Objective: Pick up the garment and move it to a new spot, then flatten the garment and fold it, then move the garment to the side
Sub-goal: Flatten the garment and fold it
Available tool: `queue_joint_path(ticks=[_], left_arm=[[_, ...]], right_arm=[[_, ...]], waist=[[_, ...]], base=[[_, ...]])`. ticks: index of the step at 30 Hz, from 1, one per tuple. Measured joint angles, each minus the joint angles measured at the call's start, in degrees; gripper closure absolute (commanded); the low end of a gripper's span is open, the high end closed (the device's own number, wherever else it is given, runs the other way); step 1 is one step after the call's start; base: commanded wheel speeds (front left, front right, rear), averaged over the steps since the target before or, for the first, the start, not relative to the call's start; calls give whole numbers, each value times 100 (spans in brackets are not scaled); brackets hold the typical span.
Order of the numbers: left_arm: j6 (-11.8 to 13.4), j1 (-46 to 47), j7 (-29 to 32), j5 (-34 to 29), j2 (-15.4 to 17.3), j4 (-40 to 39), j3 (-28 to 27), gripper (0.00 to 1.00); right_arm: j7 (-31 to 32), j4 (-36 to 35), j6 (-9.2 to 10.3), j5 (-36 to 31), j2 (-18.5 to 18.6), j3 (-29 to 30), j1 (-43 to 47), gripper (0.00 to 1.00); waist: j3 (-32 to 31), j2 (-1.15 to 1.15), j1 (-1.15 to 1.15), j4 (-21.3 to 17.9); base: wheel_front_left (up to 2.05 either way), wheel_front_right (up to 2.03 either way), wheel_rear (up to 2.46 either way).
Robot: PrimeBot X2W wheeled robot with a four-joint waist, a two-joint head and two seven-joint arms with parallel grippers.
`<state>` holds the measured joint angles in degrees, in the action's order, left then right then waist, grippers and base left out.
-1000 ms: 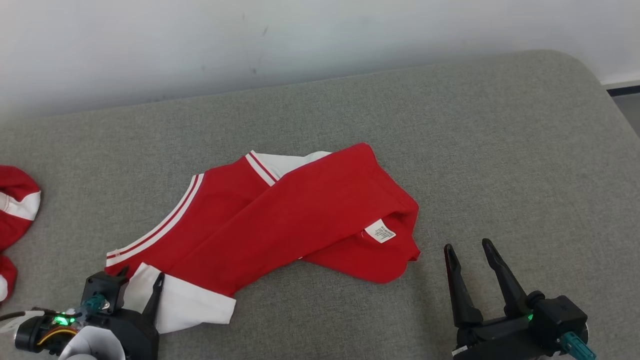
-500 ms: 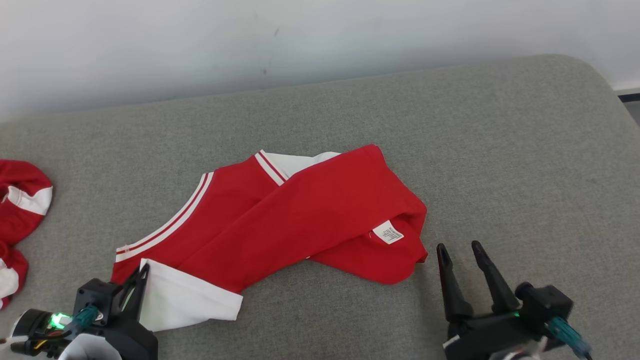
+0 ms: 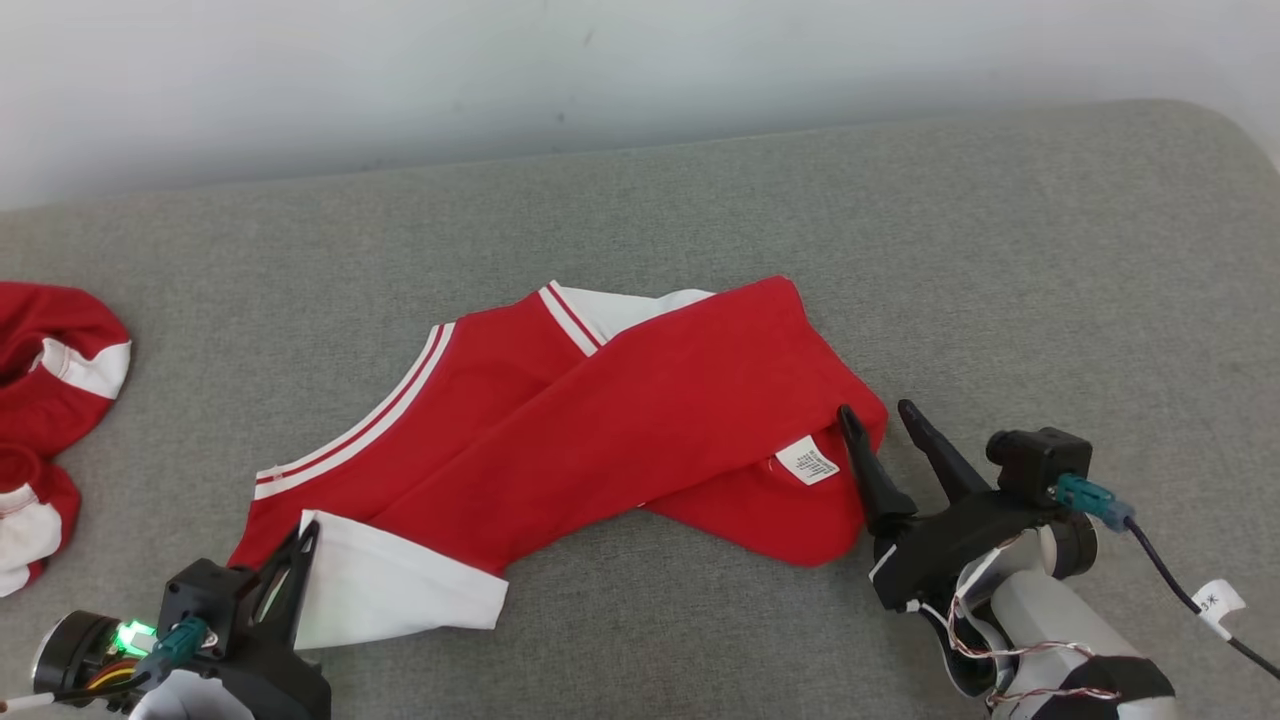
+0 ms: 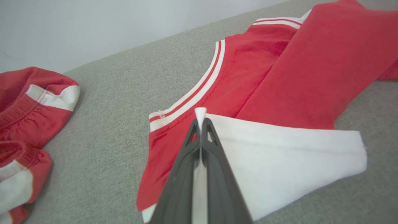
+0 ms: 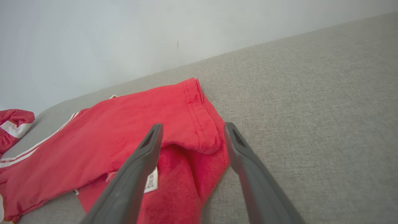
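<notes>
The garment (image 3: 620, 420) is a red shirt with white striped trim and a white sleeve, lying crumpled in the middle of the grey cushion (image 3: 1000, 250). At the lower left, my left gripper (image 3: 305, 535) is shut on the near corner of the white sleeve. In the left wrist view a tip of white cloth pokes out from between the closed fingers of the left gripper (image 4: 200, 119). My right gripper (image 3: 875, 410) is open at the garment's right end, near the white label. Its fingers straddle the red hem corner of the garment (image 5: 186, 105), right gripper (image 5: 192, 127).
A second red and white garment (image 3: 50, 400) lies bunched at the cushion's left edge, also red and white garment (image 4: 31, 102). A pale wall (image 3: 640, 70) runs along the back. A cable with a white tag (image 3: 1215, 600) trails from my right wrist. Bare cushion stretches to the right.
My left gripper has shut on the white sleeve corner. My right gripper has moved down and left to the garment's right hem corner, staying open. The camera has shifted slightly.
</notes>
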<state>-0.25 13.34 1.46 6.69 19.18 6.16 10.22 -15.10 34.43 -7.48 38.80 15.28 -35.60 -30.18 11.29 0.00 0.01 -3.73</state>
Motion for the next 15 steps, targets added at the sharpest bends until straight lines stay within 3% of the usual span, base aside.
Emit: queue_joint_path(ticks=[11, 12, 13, 14, 15], left_arm=[[35, 76, -32, 0, 46, -38, 49, 100], [37, 76, -32, 0, 53, -43, 49, 100], [43, 76, -32, 0, 57, -48, 49, 100], [45, 76, -32, 0, 65, -52, 51, 100], [56, 76, -32, 1, 80, -52, 48, 100]], right_arm=[[29, 583, 0, 768, 118, -725, -439, 0], [25, 601, 0, 783, 127, -772, -468, 35], [21, 617, 0, 815, 138, -820, -494, 62], [21, 639, 0, 815, 153, -866, -524, 100], [20, 643, 0, 815, 159, -875, -556, 100]], waist=[[140, 0, 0, 81], [150, 0, 0, 80], [158, 0, 0, 78], [164, 0, 0, 75], [167, 0, 0, 70]], base=[[0, 0, 0], [0, 0, 0], [0, 0, 0], [0, 0, 0], [0, 0, 0]])
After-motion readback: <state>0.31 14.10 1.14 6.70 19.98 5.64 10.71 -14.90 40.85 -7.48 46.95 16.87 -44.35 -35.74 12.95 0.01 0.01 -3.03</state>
